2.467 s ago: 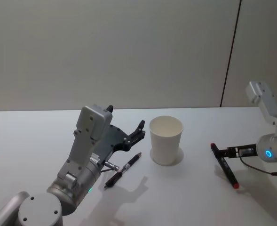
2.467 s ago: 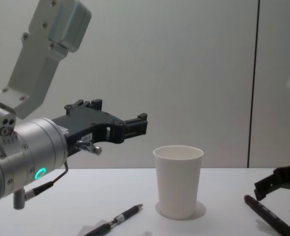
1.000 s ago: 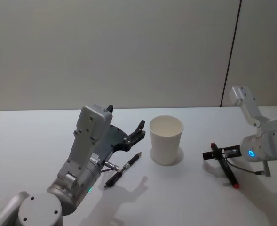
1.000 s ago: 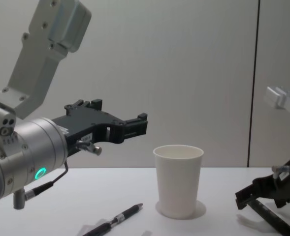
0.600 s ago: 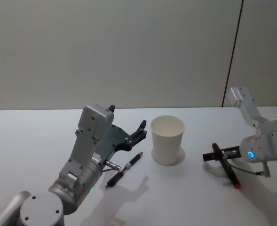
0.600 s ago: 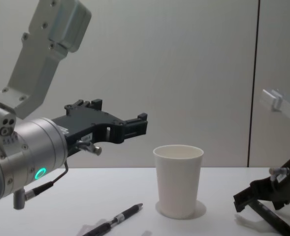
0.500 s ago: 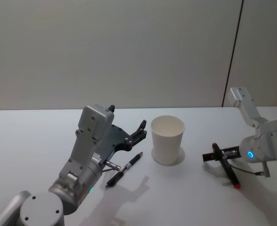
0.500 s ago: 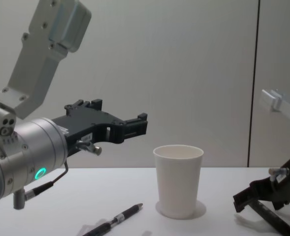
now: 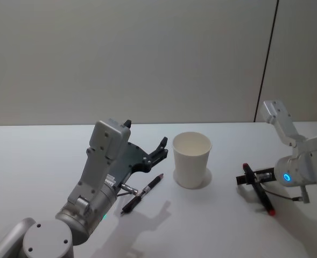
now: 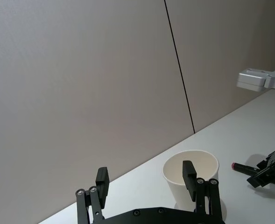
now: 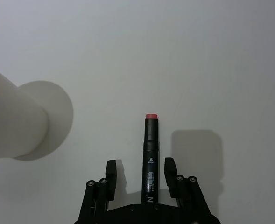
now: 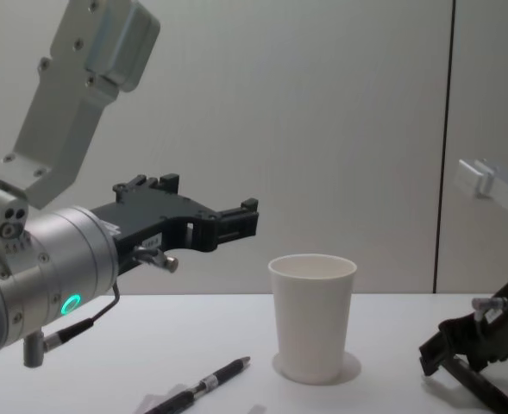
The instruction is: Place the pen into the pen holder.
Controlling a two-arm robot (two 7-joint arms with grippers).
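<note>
Head view: the white paper cup (image 9: pixel 191 160) stands upright near the middle of the white bench (image 9: pixel 40 161), toward its far edge. The black marker pen with a red end (image 9: pixel 258 189) lies flat toward the bench's right edge, well apart from the cup. The right pincer (image 9: pixel 247 177) sits low over the marker's far end. The left pincer (image 9: pixel 143 134) hangs parked above a slim black pen with a silver band (image 9: pixel 145 191), left of the cup.

Left wrist view: the left pincer (image 10: pixel 145 177) is spread wide and holds nothing, with the cup (image 10: pixel 207 186) beyond it.

Right wrist view: the right pincer (image 11: pixel 140 164) is spread, its fingers (image 11: pixel 111 170) either side of the marker (image 11: pixel 150 158) with a gap on each side. White print on the barrel reads "N°" under a small logo too small to make out.

Chest view: the right pincer (image 12: pixel 448 349) is down at bench level over the marker (image 12: pixel 478 388).

The marker looks light and stiff, but its smooth round barrel may roll or slip. A grip square across mid-barrel seems best. The cup (image 12: pixel 312 319) is probably light enough to tip if knocked.
</note>
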